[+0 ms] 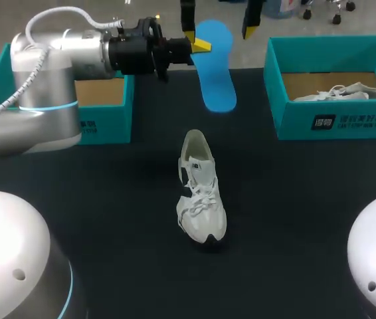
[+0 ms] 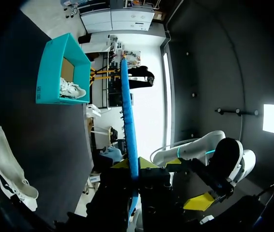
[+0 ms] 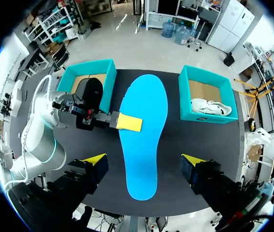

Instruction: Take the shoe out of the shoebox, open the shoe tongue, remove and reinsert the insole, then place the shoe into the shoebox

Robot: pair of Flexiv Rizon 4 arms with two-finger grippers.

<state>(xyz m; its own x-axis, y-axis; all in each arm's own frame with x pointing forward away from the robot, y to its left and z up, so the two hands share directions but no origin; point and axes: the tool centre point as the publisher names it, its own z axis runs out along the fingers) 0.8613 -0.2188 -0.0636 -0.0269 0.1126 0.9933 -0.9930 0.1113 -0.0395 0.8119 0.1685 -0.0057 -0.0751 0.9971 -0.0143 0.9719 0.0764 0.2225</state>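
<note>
We have the white shoe [image 1: 201,199] out on the table at centre frame, insole already removed: our left gripper [image 1: 200,45] pinches the blue insole [image 1: 216,76] at upper middle, our right gripper [image 3: 143,160] spread wide around it, untouching. Reinserting, then boxing in the teal shoebox [image 1: 118,129], remain

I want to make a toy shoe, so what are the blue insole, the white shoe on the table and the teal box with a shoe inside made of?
The blue insole is probably foam: matte, smooth, thin seen edge-on. The white shoe looks like fabric with laces; its dark sole may be rubber. The teal box is likely cardboard: printed outside, plain brown inside.
</note>
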